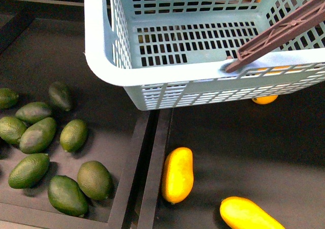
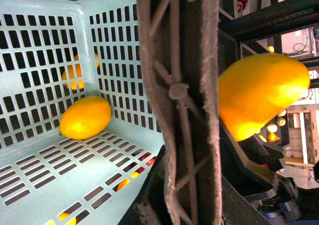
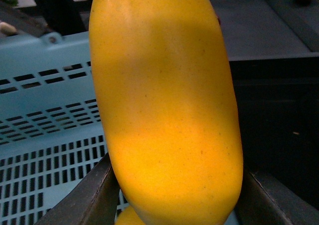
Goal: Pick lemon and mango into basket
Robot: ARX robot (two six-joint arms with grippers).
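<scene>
Step in hand: lemon done, mango in transit to the basket.
Lemon: small smooth yellow-orange oval fruit (image 2: 85,116), lying on the slotted floor of the pale turquoise rectangular plastic basket (image 1: 101,51), close to a corner.
Mango: elongated smooth yellow-orange fruit (image 3: 164,100), clenched between the dark fingers of the right gripper (image 3: 174,195), with the basket's slotted wall just behind it; not yet inside.
Left gripper (image 2: 192,185): its fingers flank the brown arched handle (image 1: 284,31) and seem clamped on it, though the tips are hidden behind the handle.
Basket position: appears held clear of the dark surface, tilted, its near corner over the tray's edge.
Next move calls for: carrying the mango over the open top, clear of rim and handle, lowering it near the floor, then letting go beside the lemon.
In the way: the handle, crossing the opening; the basket's high walls.
Other fruit: two loose yellow mango-like fruits (image 1: 177,174) on the dark surface below the basket; a small orange fruit (image 1: 265,99) peeping from under the basket's near edge.
Not wanted: dark green oval fruits (image 1: 38,135) in a black tray (image 1: 127,188) to the left.
</scene>
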